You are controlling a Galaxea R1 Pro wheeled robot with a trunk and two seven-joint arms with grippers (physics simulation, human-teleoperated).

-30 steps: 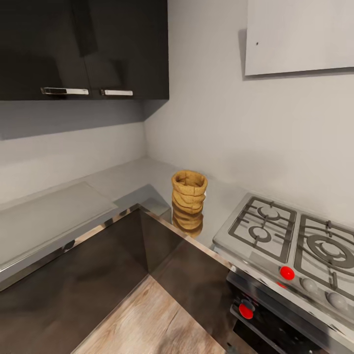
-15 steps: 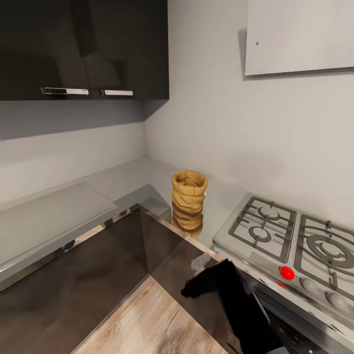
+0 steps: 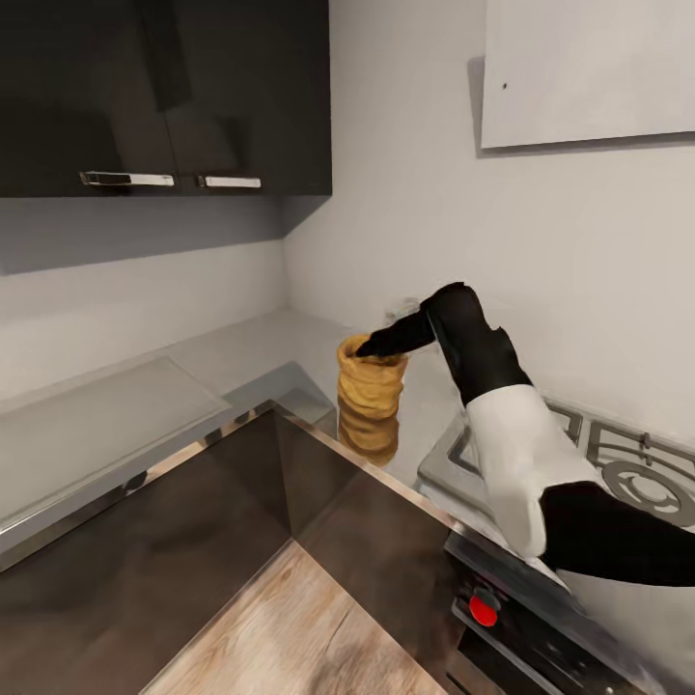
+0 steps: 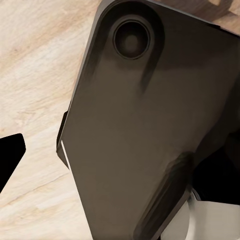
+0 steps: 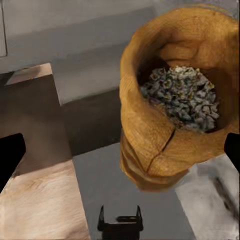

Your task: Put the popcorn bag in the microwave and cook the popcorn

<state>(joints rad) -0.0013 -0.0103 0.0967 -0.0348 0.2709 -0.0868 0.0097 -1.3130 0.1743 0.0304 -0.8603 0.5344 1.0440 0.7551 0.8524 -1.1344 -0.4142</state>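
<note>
The golden-brown popcorn bag [image 3: 370,398] stands upright on the grey countertop [image 3: 241,352] in the corner, left of the hob. My right arm reaches up from the lower right, and my right gripper [image 3: 374,346] hovers at the bag's rolled rim. In the right wrist view the bag [image 5: 150,135] sits between the widely open fingertips [image 5: 10,155], with grainy popcorn [image 5: 182,97] inside it. In the left wrist view one black fingertip [image 4: 10,160] of the left gripper stands far out at the frame's edge over the wood floor. The microwave is out of view.
A gas hob [image 3: 627,473] lies right of the bag above a steel oven with a red knob [image 3: 483,610]. Dark upper cabinets [image 3: 164,97] hang over the counter's left run. Dark cabinet fronts [image 3: 193,541] meet in a corner above the wood floor [image 3: 290,637].
My right arm has risen from below the counter's edge to the bag's rim. The bag has not moved.
</note>
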